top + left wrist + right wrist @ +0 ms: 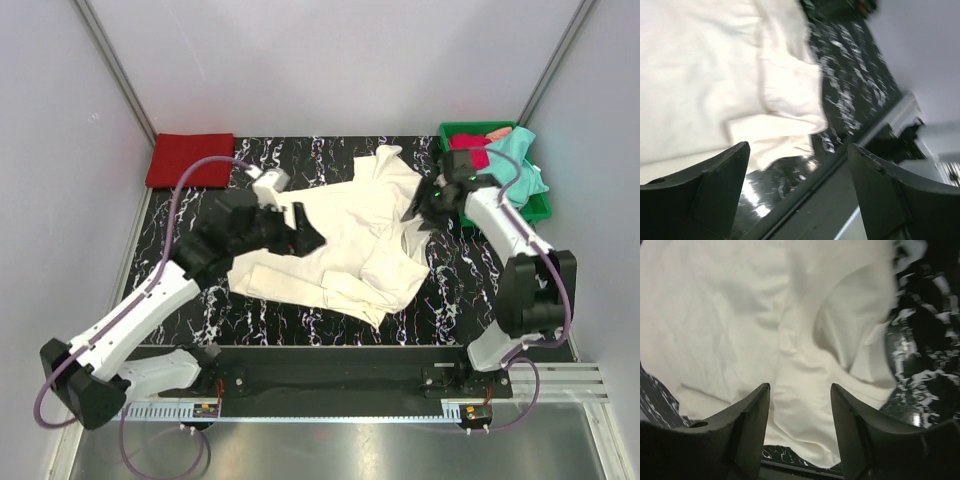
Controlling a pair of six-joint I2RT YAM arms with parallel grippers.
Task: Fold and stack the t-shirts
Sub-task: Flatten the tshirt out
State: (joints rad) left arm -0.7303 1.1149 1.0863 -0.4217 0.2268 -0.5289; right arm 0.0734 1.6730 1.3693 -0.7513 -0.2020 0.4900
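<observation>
the black marbled table point(450, 290) runs under both arms, and most of its middle is taken by the large cream-white t-shirt point(350, 240), lying rumpled and partly folded over itself. it sits between the two hands, its left edge under the left gripper point(300, 235) and its right side, by the neck opening, under the right gripper point(425, 205).

from the left wrist, the left gripper point(797, 150) has its jaws spread wide with nothing between them. the cream-white t-shirt point(700, 75) lies past its fingertips, a folded corner ending just ahead of the left finger, with bare table beyond that.

from the right wrist, the right gripper point(800, 387) also has its jaws apart and nothing pinched. the cream-white t-shirt point(740, 315) fills the view below and ahead of the fingers, with a curved fold off to the right finger's side. i can't tell whether the tips touch the cloth.

the green tray point(540, 210) sits just beyond the right gripper, on its outer side. a red t-shirt point(190, 160) lies folded flat, well past the left gripper in the far left corner. a teal t-shirt point(520, 160) spills over the tray's edge, close behind the right hand, and a crimson t-shirt point(470, 155) is bunched in the tray beside it, nearest that gripper.
</observation>
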